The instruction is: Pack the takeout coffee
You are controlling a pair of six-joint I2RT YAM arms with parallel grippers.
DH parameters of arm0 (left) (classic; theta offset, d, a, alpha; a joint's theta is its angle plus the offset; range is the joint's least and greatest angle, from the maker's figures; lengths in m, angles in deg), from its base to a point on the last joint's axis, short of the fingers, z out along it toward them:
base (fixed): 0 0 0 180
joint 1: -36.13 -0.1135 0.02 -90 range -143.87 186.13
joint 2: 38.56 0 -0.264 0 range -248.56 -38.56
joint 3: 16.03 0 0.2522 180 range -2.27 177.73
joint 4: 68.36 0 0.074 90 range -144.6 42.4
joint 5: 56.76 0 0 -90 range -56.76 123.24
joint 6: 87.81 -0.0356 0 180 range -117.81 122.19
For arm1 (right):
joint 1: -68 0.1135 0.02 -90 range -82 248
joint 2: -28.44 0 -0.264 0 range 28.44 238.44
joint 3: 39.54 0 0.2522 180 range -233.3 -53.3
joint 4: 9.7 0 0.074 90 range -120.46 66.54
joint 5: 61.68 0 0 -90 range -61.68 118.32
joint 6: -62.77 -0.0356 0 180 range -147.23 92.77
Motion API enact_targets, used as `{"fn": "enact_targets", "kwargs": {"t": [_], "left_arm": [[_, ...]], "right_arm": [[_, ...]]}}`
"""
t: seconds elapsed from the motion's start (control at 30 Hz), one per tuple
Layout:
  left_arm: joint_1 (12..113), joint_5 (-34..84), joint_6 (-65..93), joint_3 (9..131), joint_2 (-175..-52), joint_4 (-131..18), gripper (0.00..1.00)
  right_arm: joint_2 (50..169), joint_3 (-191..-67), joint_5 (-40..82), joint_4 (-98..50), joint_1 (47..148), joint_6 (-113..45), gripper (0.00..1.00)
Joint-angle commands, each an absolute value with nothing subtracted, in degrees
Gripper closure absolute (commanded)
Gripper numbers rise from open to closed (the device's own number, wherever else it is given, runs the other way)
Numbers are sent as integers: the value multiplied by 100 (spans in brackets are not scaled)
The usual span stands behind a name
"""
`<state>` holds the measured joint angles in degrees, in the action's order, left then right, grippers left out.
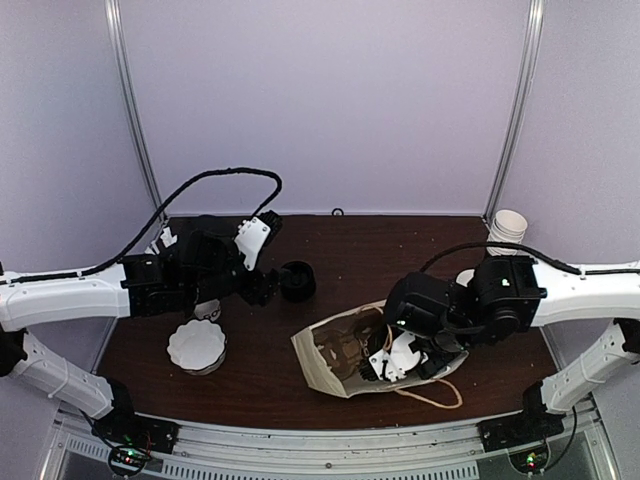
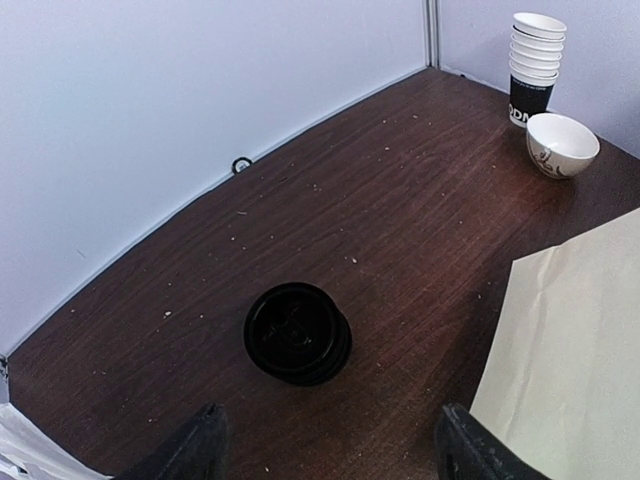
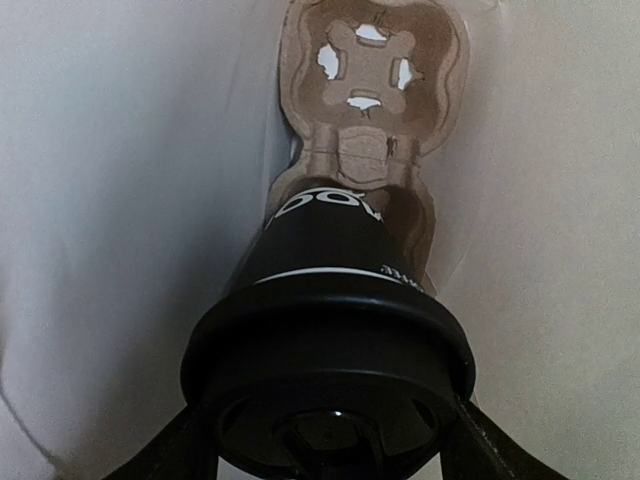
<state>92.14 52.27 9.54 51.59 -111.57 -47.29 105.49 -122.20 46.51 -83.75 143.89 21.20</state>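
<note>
- Right gripper (image 3: 335,445) is closed on coffee (image 3: 330,250) inside bag (image 3: 120,200) — lid (image 3: 330,335) may be popped if squeezed.
- Left gripper (image 2: 335,445) is held wide — black lids may be knocked.

Soft, even light from above left the walls (image 1: 330,100) pale lilac and the dark table (image 2: 400,200) with a mild sheen and faint shadows, while inside the bag (image 3: 120,200) the right wrist view was dimmer, the cup (image 3: 330,250) close up and slightly blurred.
</note>
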Motion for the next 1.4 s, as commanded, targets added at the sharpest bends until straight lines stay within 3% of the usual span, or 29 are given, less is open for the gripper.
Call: {"fn": "enact_targets", "kwargs": {"t": [0.0,0.6,0.9,1.37], "left_arm": [[9142,5077,852,5160,-11108,-5089,25],[9127,2683,1250,5343,-11976,-5604,32],[9180,2547,1298,5302,-12186,-5759,33],[9181,2434,1154,5404,-12369,-5724,33]], "right_arm": [[10692,-12137,5184,-7949,14426,2149,47],[10615,-11818,5219,-7884,14416,1685,49],[10504,-12049,4229,-7992,14167,1054,50],[10094,-11518,3296,-7926,13537,1334,52]]}}
